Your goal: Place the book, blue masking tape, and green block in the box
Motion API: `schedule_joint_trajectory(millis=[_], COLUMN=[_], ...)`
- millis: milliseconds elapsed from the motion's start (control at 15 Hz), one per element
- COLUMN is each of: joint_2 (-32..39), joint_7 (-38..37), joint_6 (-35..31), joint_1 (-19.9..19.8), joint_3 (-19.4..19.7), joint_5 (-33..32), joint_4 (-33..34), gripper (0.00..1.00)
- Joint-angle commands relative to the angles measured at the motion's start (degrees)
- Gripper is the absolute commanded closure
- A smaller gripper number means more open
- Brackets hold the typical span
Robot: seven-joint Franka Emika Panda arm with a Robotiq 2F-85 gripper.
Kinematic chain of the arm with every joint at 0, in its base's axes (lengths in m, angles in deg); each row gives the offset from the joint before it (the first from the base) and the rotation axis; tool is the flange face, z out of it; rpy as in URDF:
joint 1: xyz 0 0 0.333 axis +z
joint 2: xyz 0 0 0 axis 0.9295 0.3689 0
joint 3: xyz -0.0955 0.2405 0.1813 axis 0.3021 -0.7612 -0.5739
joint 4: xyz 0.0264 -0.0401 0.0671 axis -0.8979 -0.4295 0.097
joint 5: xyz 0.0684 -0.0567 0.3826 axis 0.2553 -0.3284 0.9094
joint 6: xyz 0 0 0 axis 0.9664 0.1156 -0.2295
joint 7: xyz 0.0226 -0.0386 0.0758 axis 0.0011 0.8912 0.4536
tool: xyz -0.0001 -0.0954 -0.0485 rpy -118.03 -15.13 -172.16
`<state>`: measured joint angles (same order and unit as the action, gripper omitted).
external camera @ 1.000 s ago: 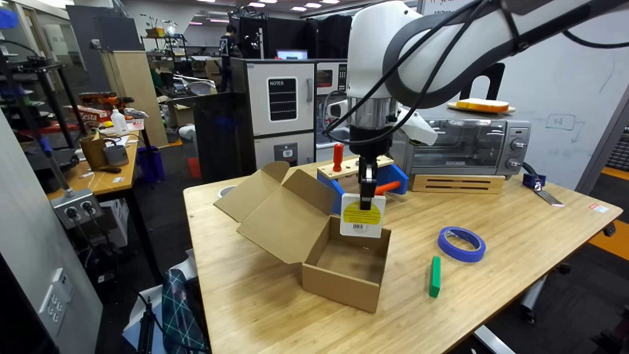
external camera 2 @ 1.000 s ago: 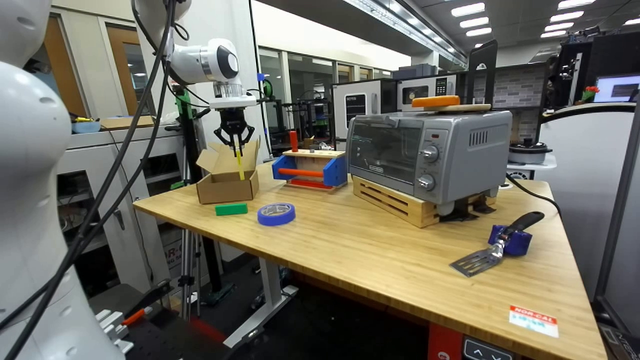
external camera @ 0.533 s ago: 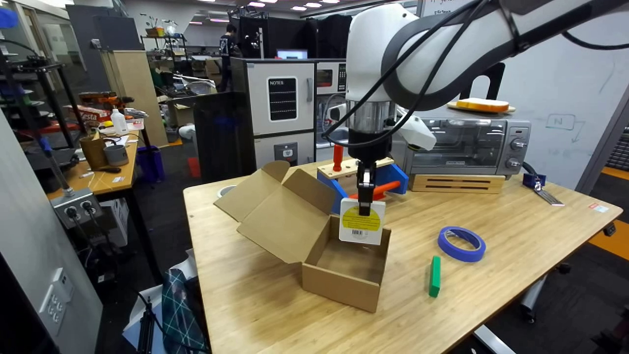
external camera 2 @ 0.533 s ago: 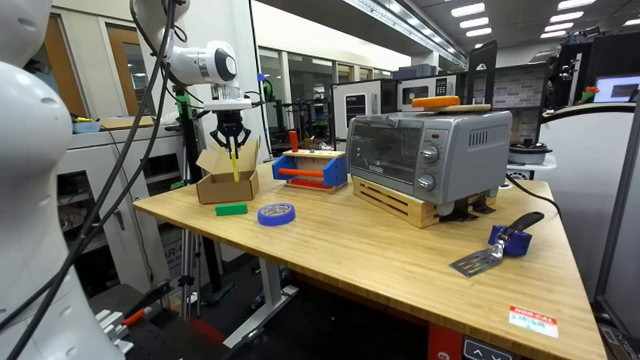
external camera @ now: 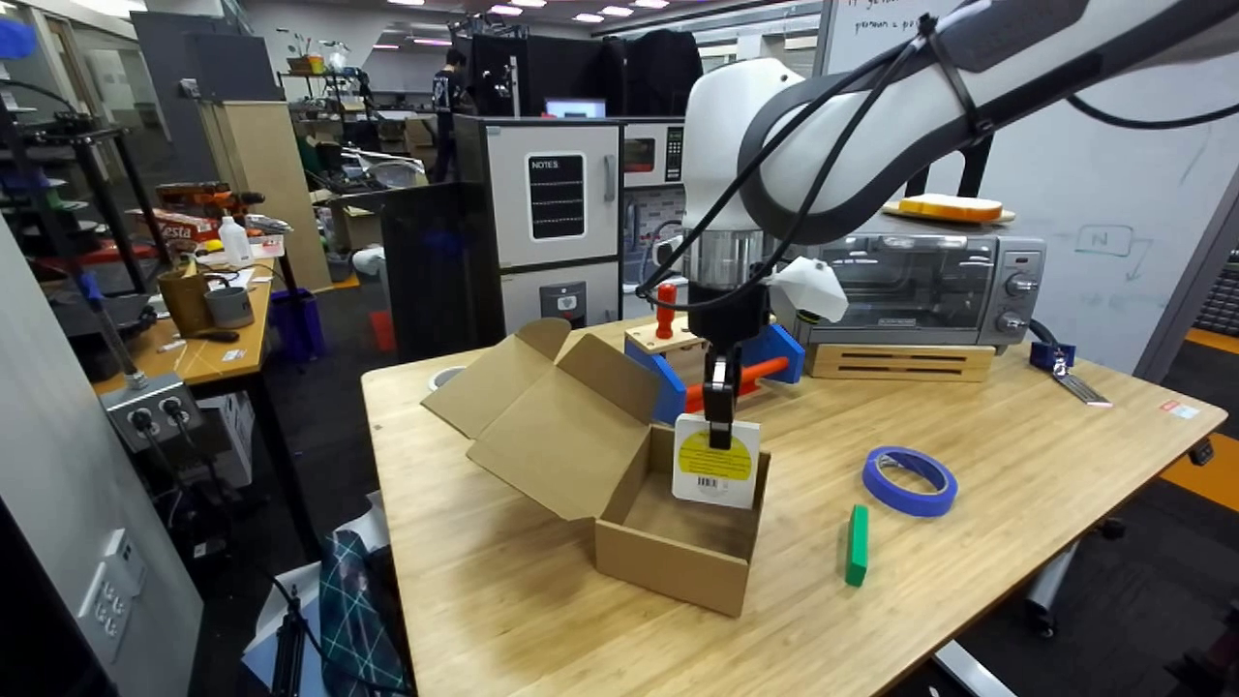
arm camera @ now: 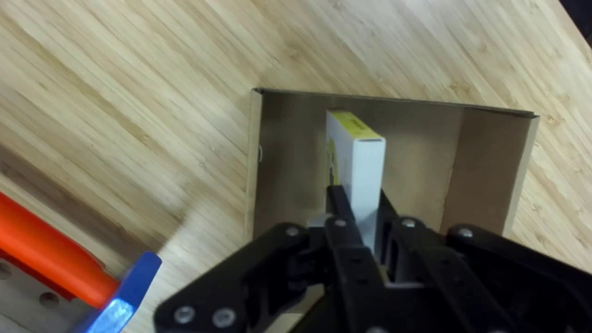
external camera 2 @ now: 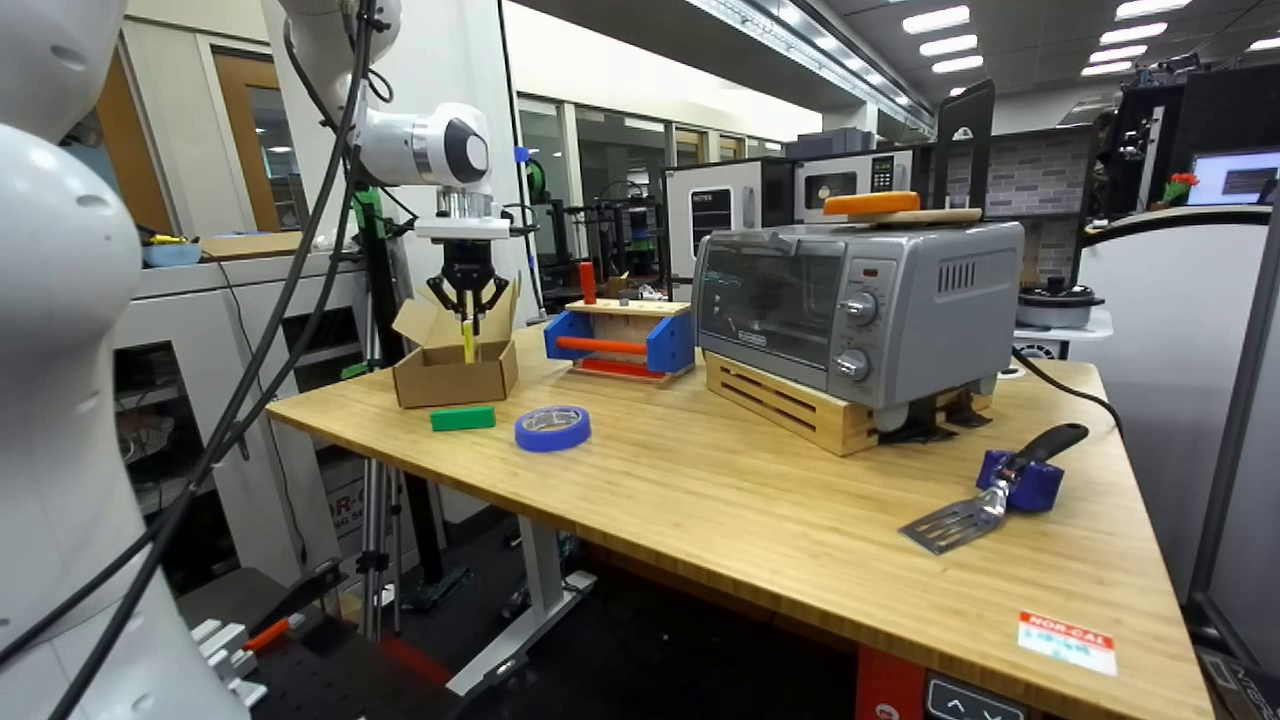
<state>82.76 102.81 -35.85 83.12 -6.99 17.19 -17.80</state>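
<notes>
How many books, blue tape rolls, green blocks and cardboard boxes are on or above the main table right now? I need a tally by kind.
Cardboard box: 1, open
Book: 1, held upright in the gripper
Blue tape roll: 1, flat on the table
Green block: 1, on the table
Total: 4

The wooden table [external camera 2: 720, 490] supports the following items. The cardboard box [external camera: 668, 566] stands open. The green block [external camera: 857, 547] lies near the box, apart from it; the blue masking tape [external camera: 910, 503] lies flat near the block. A red-and-blue toy tray [external camera 2: 620, 347] stands between the box and a slatted wooden riser [external camera 2: 780, 402]. A slotted spatula [external camera 2: 990, 505], set against a blue piece [external camera 2: 1037, 487], and a printed label [external camera 2: 1067, 643] occupy the end opposite the box.
</notes>
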Motion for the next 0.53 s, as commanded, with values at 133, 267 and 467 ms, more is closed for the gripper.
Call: schedule_joint_trajectory(millis=[133, 267, 467], joint_2=[3.8, 4.9, 6.1], joint_7=[0.5, 0.6, 0.6], joint_6=[1.2, 1.6, 2.1], joint_1=[0.0, 0.1, 0.2], joint_3=[-0.4, -0.3, -0.1], joint_5=[0.9, 0.7, 0.5], joint_4=[4.5, 6.2, 8.3], gripper=[0.96, 0.96, 0.96])
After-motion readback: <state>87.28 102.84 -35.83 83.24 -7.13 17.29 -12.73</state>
